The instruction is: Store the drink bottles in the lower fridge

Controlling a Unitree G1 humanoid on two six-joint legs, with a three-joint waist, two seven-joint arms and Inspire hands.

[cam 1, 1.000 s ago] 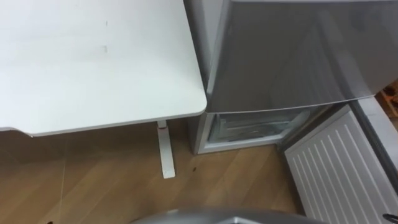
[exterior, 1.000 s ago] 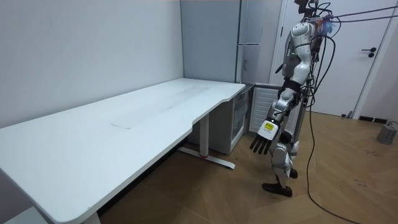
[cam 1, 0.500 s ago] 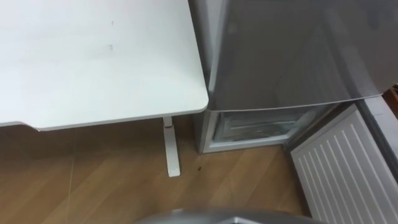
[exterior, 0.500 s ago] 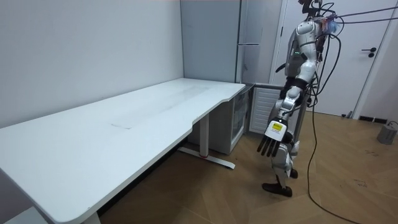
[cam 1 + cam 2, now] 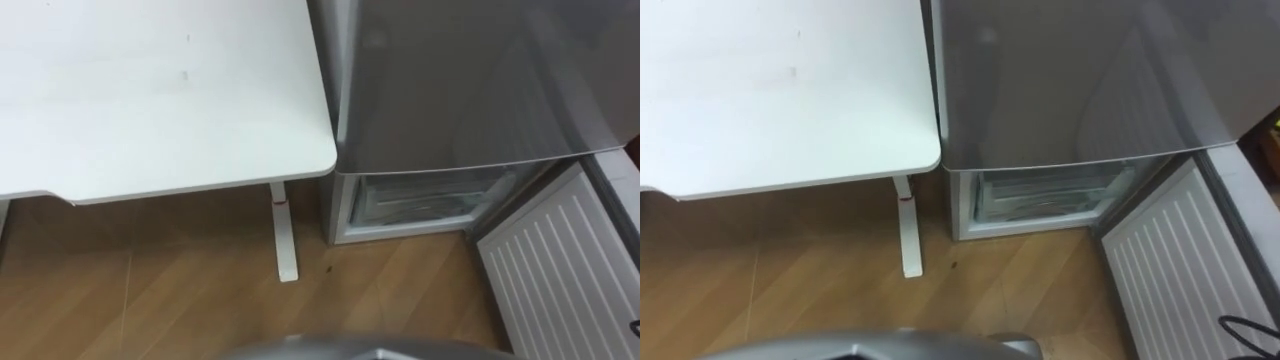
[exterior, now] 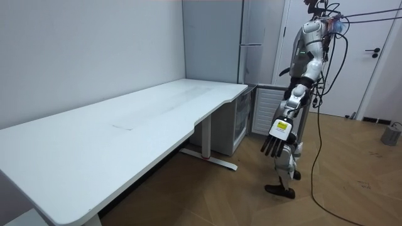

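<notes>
Fingers (image 6: 269, 149) on our left hand (image 6: 277, 130) hang loose and empty, drifted slightly away from the fridge (image 5: 470, 80); we've nothing to load yet.

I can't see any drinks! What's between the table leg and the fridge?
Just wood floor lies between the table leg and the fridge, seen in the left eye view.
</notes>
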